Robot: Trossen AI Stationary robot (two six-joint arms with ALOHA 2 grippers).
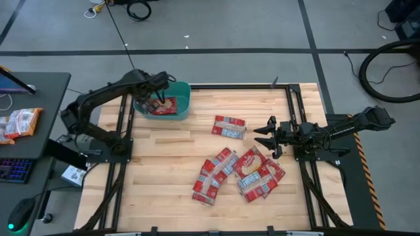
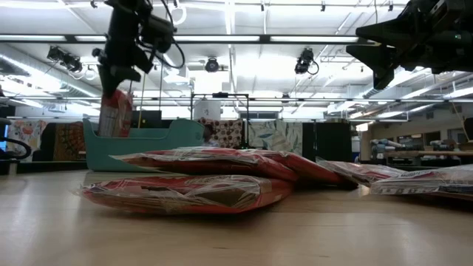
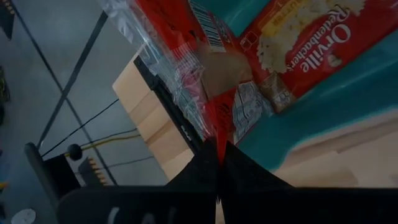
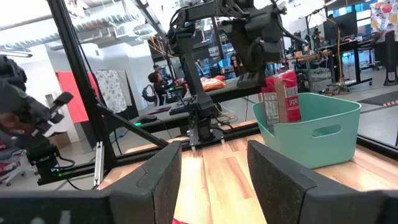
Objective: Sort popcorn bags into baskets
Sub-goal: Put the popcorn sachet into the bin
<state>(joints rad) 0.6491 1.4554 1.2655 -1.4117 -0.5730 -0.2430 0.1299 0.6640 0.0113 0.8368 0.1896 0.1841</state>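
Observation:
My left gripper [image 1: 155, 99] hangs over the teal basket [image 1: 182, 105] at the table's far left, shut on a red popcorn bag [image 2: 114, 114]. Another bag [image 3: 305, 50] lies flat on the basket's floor. My right gripper [image 1: 266, 134] hovers open above the table's right half, touching nothing; its fingers point toward the left. One bag [image 1: 229, 126] lies alone just left of it. Several more bags [image 1: 236, 172] lie in an overlapping heap near the table's middle. My left gripper [image 3: 217, 155] pinches the top edge of the popcorn bag [image 3: 214, 127] between its two fingers, coming from above and pointing down. The bag [image 4: 280, 96] hangs upright below the fingers, its lower part inside the basket [image 4: 311, 127]; whether it touches the floor does not show.
A black frame rail [image 1: 289, 111] runs round the tabletop. Left of the table stands a dark desk with a snack bag [image 1: 20, 121], a keyboard and a mouse. Bare wood [image 1: 164, 164] lies between the basket and the heap. People sit in the room beyond [image 4: 152, 87].

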